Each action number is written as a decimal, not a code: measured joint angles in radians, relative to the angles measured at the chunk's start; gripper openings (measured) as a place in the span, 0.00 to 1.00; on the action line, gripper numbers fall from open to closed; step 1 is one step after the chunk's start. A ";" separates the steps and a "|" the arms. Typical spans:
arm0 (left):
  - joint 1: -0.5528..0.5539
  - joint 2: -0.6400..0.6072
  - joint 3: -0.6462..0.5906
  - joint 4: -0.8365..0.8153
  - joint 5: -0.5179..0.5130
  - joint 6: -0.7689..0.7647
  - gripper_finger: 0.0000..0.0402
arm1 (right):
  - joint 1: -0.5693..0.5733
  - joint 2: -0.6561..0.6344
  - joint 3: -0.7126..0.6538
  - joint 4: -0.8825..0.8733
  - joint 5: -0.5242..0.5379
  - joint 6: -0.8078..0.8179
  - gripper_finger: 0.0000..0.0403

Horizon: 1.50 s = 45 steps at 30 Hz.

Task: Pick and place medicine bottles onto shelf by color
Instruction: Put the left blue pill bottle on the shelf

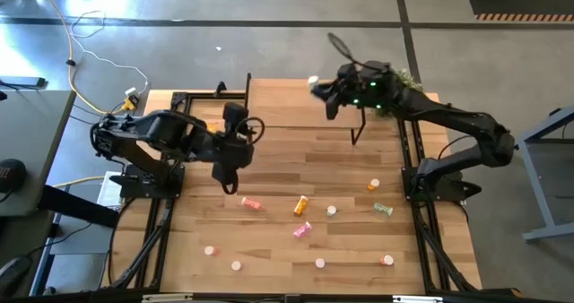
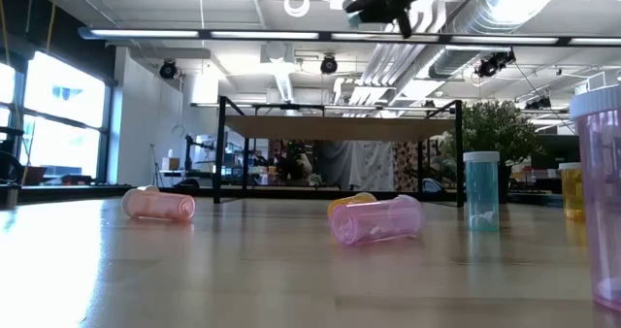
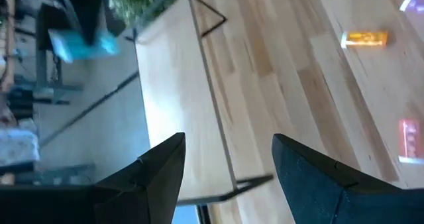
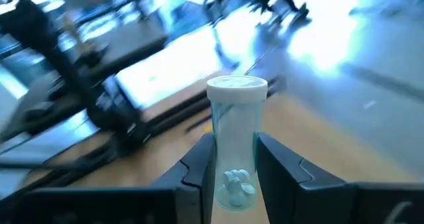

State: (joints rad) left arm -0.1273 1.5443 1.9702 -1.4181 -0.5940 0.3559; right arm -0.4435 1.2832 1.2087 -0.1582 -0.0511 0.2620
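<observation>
Above the shelf (image 1: 287,101) at the far edge of the table (image 1: 269,240), a pale green bottle (image 4: 236,144) with a white cap is held by the right gripper (image 1: 316,88), its fingers (image 4: 199,171) pinched against the bottle's two sides; small white pills are seen at its bottom. From the low camera the same gripper (image 2: 361,16) is seen high over the shelf (image 2: 340,126), with a bit of green at its tip. Nearer the middle of the table, the left gripper (image 1: 226,179) is poised with its jaws spread and nothing between them, close to the shelf's near edge. Scattered over the near half of the table are the other bottles: a pink one (image 1: 250,203) lying down, an orange one (image 1: 302,204) and a second pink one (image 1: 301,230) lying close together, a green one (image 1: 383,209) toward the right, and several small ones set upright. A potted plant (image 1: 404,79) is placed beside the right arm's wrist.
</observation>
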 joint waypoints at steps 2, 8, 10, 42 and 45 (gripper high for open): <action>0.022 -0.009 0.001 0.014 0.008 -0.023 0.54 | 0.000 -0.031 0.000 0.004 0.081 -0.011 0.20; 0.095 -0.045 0.000 0.030 0.133 -0.175 0.54 | 0.026 -0.083 0.000 0.009 0.331 -0.064 0.20; 0.108 -0.058 -0.016 0.046 0.173 -0.213 0.54 | 0.042 -0.085 0.000 0.002 0.390 -0.063 0.20; 0.504 -0.289 -0.682 0.921 0.405 -0.261 0.53 | 0.255 -0.078 -0.591 0.526 1.106 0.142 0.20; 0.563 -0.282 -0.682 0.923 0.432 -0.250 0.53 | 0.255 -0.078 -0.619 0.599 1.106 0.141 0.20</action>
State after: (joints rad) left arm 0.4354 1.2627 1.2877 -0.4947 -0.1619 0.1054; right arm -0.1886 1.2049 0.5900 0.4405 1.0546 0.4033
